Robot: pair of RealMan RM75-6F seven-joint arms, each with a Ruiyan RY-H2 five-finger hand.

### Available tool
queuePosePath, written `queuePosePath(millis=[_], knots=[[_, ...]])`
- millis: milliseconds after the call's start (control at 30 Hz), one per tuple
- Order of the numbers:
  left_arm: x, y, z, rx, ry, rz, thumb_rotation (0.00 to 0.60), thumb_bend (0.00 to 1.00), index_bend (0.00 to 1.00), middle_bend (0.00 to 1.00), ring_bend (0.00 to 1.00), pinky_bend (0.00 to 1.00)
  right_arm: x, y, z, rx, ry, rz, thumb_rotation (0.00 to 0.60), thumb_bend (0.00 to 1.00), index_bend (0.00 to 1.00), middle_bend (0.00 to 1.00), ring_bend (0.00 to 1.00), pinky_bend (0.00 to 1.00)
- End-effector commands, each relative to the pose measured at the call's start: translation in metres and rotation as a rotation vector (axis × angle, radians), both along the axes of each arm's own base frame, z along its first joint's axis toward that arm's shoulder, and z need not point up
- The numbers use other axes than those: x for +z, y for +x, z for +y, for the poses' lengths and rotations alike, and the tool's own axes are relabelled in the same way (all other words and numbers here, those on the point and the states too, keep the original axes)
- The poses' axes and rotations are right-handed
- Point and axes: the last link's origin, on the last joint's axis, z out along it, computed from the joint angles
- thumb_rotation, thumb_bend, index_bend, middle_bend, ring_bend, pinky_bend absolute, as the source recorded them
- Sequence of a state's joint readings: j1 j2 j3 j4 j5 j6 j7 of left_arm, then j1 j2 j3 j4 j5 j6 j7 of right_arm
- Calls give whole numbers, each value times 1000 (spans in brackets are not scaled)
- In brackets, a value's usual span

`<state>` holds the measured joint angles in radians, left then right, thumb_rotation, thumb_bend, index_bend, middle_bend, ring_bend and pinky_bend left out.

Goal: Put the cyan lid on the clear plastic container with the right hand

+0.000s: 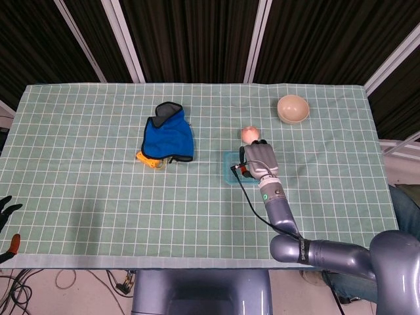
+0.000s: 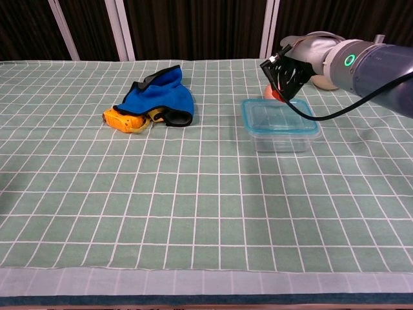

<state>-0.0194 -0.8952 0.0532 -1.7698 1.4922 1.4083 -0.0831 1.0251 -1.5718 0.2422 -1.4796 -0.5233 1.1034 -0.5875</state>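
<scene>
The right hand [image 2: 288,72] hovers empty above the far edge of the lidded clear plastic container [image 2: 280,124], fingers curled inward.

Head view: high up, looking almost straight down at the whole tabletop [image 1: 79,190], far edge at top, robot's own arm rising from the bottom. Chest view: low, near the front edge, looking down at a slant across the tabletop toward the dark back wall, closer in. Shared: blue cloth [image 1: 169,136], clear plastic container [image 2: 280,124], right hand [image 1: 259,159]
</scene>
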Motion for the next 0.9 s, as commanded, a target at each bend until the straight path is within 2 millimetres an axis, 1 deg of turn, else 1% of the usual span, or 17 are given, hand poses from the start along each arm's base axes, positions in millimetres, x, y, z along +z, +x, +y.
queuePosePath(millis=[33,67,167,200,300,333,367,400,500,733,900], knots=[[0,0,0,0,0,0,600,519,144,0,0,0,-1,-2,0,-2,6,14,600,480,679,583,302,93],[0,0,0,0,0,1,600,519,144,0,0,0,-2,-3,0,-4,9,19,600,480,679,583,302,36],[0,0,0,0,0,1,600,519,144,0,0,0,-4,-7,0,-10,14,28,600,479,679,583,302,129],[0,0,0,0,0,1,600,519,144,0,0,0,-5,-8,0,-10,16,34,600,480,679,583,302,147],[0,0,0,1,0,2,600,519,144,0,0,0,-6,-10,0,-5,20,64,600,480,683,583,303,43],[0,0,0,1,0,2,600,519,144,0,0,0,-7,-11,0,-2,19,78,600,480,685,583,303,39],[0,0,0,1,-1,2,600,519,144,0,0,0,-7,-11,1,3,17,93,600,480,686,583,303,72],[0,0,0,2,-1,2,600,519,144,0,0,0,-8,-12,2,8,16,108,600,480,686,583,303,75],[0,0,0,3,-2,2,600,519,144,0,0,0,-10,-13,4,17,21,157,600,480,691,583,302,3],[0,0,0,3,-3,1,600,519,144,0,0,0,-13,-15,6,18,32,196,600,479,695,583,302,0],[0,0,0,4,-4,0,600,519,144,0,0,0,-17,-19,7,20,23,203,600,481,695,583,302,0]])
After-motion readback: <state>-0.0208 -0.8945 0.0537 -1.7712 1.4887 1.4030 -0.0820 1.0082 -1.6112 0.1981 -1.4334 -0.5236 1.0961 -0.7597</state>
